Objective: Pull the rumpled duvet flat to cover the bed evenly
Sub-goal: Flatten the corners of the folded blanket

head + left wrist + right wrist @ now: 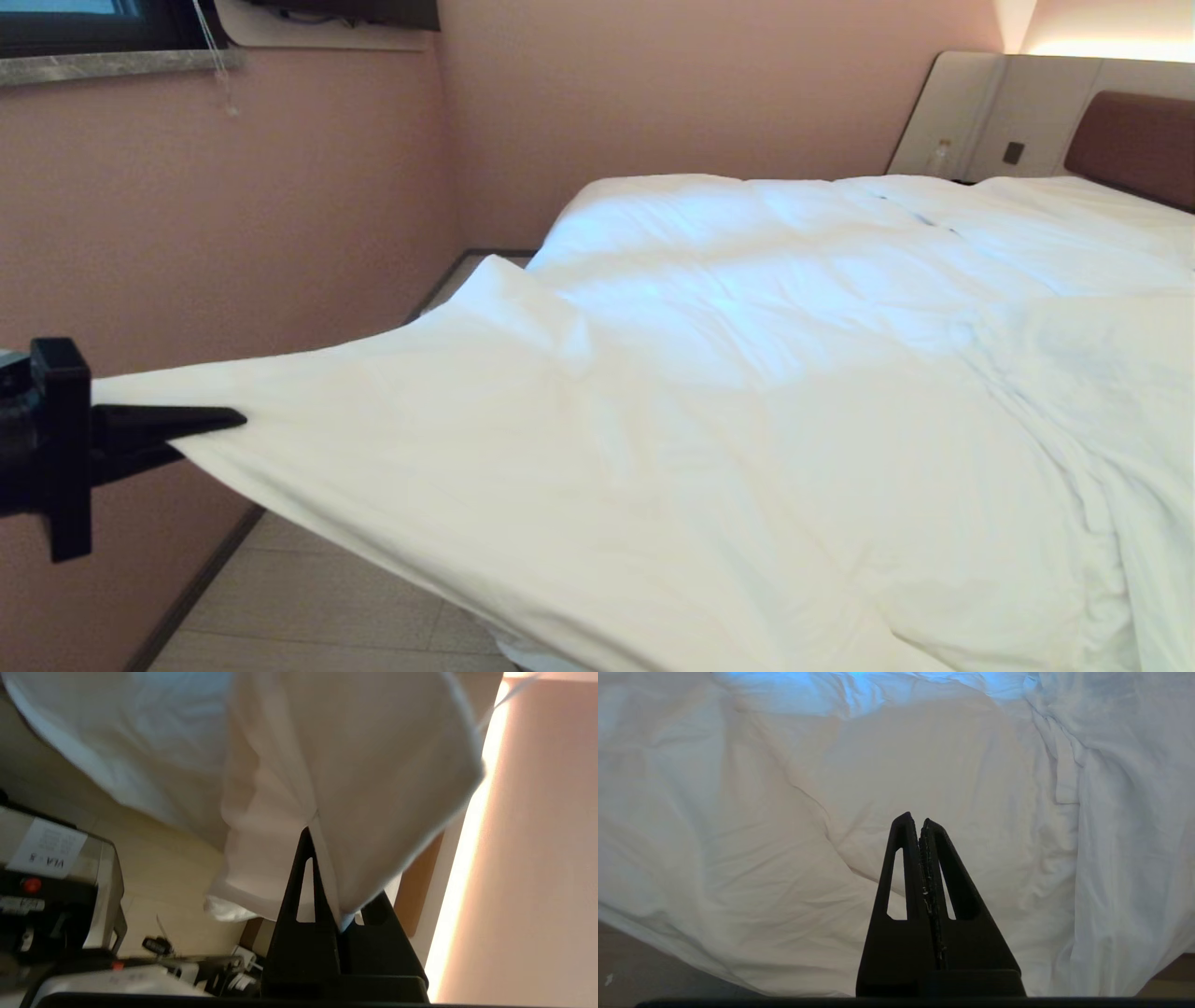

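A corner of the duvet is clamped in the closed left pincer beyond the bed edge, while the right pincer is held closed, empty, above the duvet.

Open floor strip beside bed, pink wall hemming its left
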Available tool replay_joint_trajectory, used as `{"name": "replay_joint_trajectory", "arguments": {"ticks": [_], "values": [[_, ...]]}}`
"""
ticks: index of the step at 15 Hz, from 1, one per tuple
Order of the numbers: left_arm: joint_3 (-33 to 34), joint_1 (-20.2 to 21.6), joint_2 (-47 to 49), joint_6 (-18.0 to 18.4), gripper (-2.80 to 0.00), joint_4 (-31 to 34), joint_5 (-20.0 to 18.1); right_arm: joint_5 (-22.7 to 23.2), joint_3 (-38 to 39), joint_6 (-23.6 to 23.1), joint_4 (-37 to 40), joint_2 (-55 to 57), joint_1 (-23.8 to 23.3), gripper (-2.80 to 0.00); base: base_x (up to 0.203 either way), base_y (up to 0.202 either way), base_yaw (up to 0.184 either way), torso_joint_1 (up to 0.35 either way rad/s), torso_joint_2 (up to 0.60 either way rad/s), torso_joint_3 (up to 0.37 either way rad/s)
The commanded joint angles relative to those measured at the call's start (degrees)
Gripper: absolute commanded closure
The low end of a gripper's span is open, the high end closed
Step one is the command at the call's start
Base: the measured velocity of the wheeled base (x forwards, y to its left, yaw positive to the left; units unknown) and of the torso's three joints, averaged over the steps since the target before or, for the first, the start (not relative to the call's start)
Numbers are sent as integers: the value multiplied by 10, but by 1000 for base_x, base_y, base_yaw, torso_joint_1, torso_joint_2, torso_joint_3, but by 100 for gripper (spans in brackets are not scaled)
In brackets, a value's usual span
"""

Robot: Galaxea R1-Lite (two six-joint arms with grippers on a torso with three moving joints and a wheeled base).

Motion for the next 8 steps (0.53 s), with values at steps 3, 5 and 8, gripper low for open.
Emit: {"name": "replay_joint_trajectory", "arguments": {"ticks": [3, 5, 8], "values": [[78, -2, -129, -2, 0, 3, -31, 0, 0, 0, 0, 0, 0, 0, 0, 0, 0, 0, 0, 0], [95, -14, -138, 13, 0, 9, -51, 0, 0, 0, 0, 0, 0, 0, 0, 0, 0, 0, 0, 0], [119, -20, -157, 59, 0, 39, -51, 0, 0, 0, 0, 0, 0, 0, 0, 0, 0, 0, 0, 0]]}}
